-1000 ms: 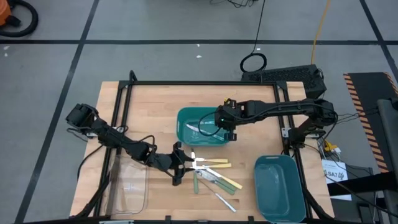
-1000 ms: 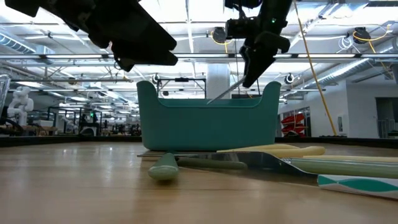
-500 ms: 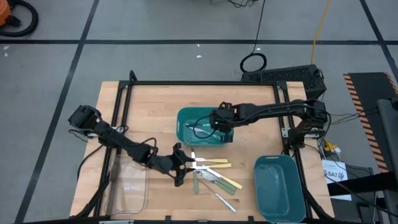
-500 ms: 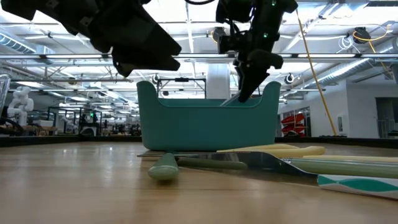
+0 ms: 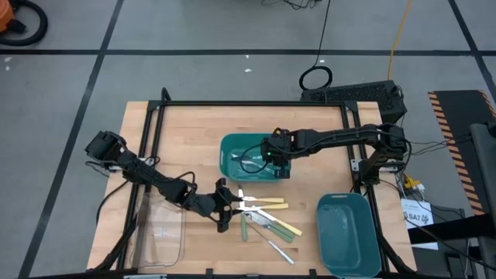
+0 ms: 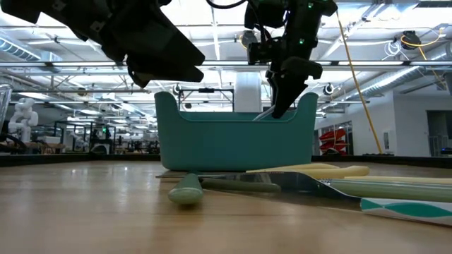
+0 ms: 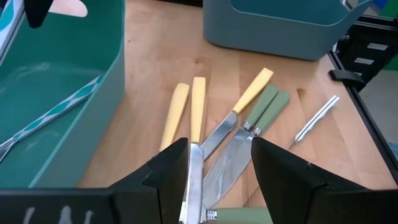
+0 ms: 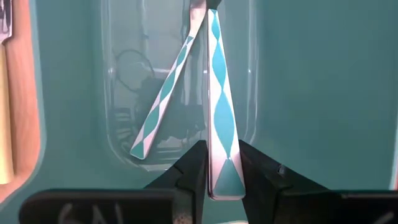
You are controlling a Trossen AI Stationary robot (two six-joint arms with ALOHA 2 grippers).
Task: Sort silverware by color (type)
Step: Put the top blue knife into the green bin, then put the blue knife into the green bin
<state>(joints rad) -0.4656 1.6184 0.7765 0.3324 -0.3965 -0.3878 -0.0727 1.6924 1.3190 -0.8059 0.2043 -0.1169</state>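
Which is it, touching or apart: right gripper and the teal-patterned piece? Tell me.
Touching. The right wrist view shows the right gripper with the teal-patterned piece between its fingers, pressed on both sides, over the teal bin.

You have a wooden tabletop [image 5: 194, 132] edged by a black metal frame [image 5: 248, 104]. A teal bin [image 5: 229, 147] sits near the tabletop's centre, a little toward the far edge. A second teal bin [image 5: 349, 232] stands at the near right corner, just inside the right edge. A clear plastic tray [image 5: 159, 232] lies at the near left corner. Beyond the far edge you see grey floor marked with dark tape lines [image 5: 194, 52], a coiled black cable [image 5: 316, 77] and a yellow cord [image 5: 399, 31] running away from the table. At top left an orange and black vacuum [image 5: 19, 22] sits on the floor. In the low view, a hall with ceiling lights [image 6: 395, 49] stretches behind the bin.
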